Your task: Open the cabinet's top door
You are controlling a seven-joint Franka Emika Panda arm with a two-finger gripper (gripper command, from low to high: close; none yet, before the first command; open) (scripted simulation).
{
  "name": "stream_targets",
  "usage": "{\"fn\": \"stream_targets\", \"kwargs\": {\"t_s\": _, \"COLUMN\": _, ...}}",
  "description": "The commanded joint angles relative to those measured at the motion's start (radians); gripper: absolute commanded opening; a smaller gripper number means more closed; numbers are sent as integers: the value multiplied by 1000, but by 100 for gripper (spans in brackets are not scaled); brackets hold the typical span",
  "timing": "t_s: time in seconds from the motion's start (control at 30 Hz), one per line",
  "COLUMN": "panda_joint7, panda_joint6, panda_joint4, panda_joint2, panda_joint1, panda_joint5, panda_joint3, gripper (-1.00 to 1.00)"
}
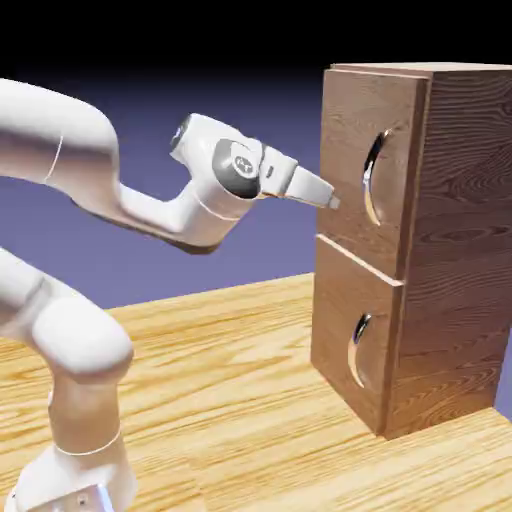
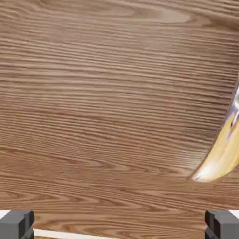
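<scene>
Handle hunt on the top door, lining-up stage

Cabinet here is a tall brown wood-grain box (image 1: 460, 200) on a pale yellow wood-grain tabletop (image 1: 200, 390), over on the exterior view's right. The part that matters is the square brown upper door (image 1: 345, 115), and it looks closed. Its long curved silver handle (image 1: 368, 185) is right beside the small grey-tipped fingers (image 1: 333, 202) of the smooth white arm (image 1: 85, 130), but they don't have it

Fingers are spread wide with nothing in them. In the hand view there's just door wood between the tips, with the handle off at the right edge. Can't tell if the tips touch the door

So I'd call this the approach step, no pulling so far. Next move imo: shift sideways toward the handle, get a finger behind the curve or pinch it, then draw the door out. Skip the shift and they'd probably just scrape wood

Looks-wise, the handle is a slim glossy bow, tapering to a point and mirroring warm yellow. Door grain is fine, dark and wavy. The square brown lower door (image 1: 335, 310) has a shorter curved silver handle (image 1: 355, 345), so don't mix them up
</scene>
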Motion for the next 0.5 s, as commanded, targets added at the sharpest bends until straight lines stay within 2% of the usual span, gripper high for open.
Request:
{"fn": "stream_targets", "kwargs": {"t_s": 0.0, "panda_joint7": 34, "panda_joint6": -3, "panda_joint4": 5, "panda_joint2": -6, "panda_joint1": 12, "panda_joint5": -44, "panda_joint3": -13, "gripper": 100}}
{"fn": "stream_targets", "kwargs": {"t_s": 0.47, "panda_joint7": 514, "panda_joint6": -46, "panda_joint4": 69, "panda_joint2": -95, "panda_joint1": 182, "panda_joint5": -652, "panda_joint3": -194, "gripper": 100}}
